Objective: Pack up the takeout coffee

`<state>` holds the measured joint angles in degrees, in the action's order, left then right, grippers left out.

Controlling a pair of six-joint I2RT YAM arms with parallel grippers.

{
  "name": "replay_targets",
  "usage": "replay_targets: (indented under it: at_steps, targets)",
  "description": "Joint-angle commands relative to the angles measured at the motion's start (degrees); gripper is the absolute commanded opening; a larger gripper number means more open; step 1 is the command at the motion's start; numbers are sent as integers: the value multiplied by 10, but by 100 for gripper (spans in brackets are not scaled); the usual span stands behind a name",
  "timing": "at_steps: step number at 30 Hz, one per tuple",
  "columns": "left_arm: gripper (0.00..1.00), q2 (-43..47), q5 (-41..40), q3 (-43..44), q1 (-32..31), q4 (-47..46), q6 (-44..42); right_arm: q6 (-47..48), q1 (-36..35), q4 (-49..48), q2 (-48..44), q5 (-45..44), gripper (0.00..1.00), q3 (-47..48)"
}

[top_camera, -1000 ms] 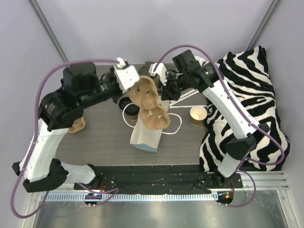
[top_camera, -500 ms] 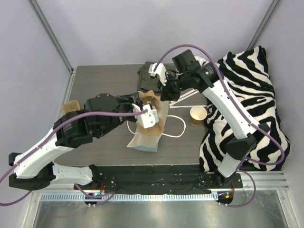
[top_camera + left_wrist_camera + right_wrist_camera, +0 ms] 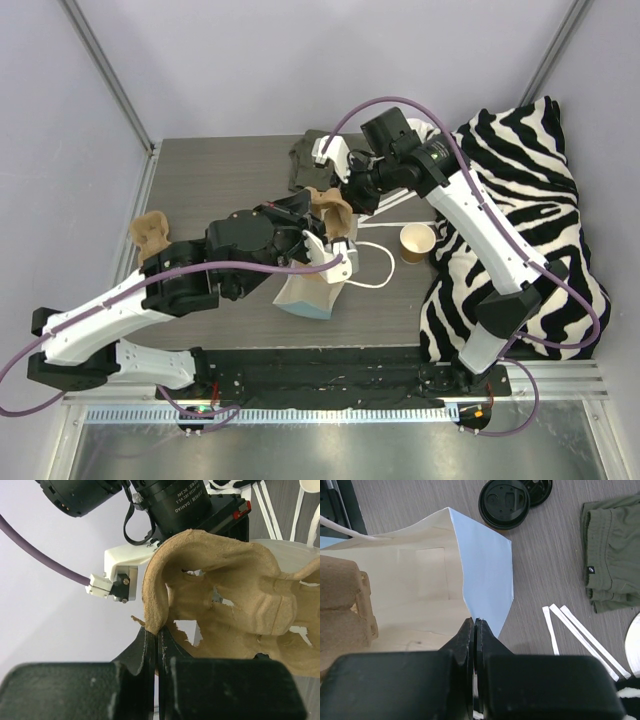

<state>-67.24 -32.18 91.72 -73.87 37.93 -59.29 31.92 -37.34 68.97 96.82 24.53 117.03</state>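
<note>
My left gripper (image 3: 156, 630) is shut on the rim of the brown pulp cup carrier (image 3: 235, 610). In the top view it (image 3: 335, 243) holds the carrier (image 3: 331, 212) at the open mouth of the blue paper bag (image 3: 308, 300). My right gripper (image 3: 474, 622) is shut on the bag's rim (image 3: 485, 570) and holds the mouth open; in the top view it (image 3: 352, 197) is at the bag's far side. The carrier's end (image 3: 342, 605) shows inside the bag. A round black lid (image 3: 504, 502) lies beyond the bag; I cannot tell whether a cup is under it.
A lidless tan paper cup (image 3: 417, 242) stands right of the bag. A second black lid (image 3: 537, 487), white wrapped straws (image 3: 580, 635), a folded green cloth (image 3: 315, 160), a zebra-print cloth (image 3: 520, 230) and another pulp piece (image 3: 152, 230) lie around.
My left arm has swung from the back left, forward and right, bringing the carrier down to the bag's mouth. The right gripper has kept its hold on the bag rim.
</note>
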Motion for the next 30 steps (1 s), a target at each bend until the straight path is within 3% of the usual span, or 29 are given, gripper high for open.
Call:
replay_targets:
  at_steps: [1,7,16,25,30]
  targets:
    - [0,-6,-26,21,-12,-32,-53,-6,-6,-9,-29,-16,1,-9]
    - [0,-5,-54,25,-12,-42,-93,1,-6,-2,-42,-1,1,-16]
    - [0,37,-68,-47,-18,-54,-107,-5,-6,6,-48,30,1,-12]
    - [0,53,-21,-92,-45,-10,-28,27,-5,20,-32,42,1,34]
    - [0,19,3,-61,-58,16,37,51,-6,51,-1,60,1,82]
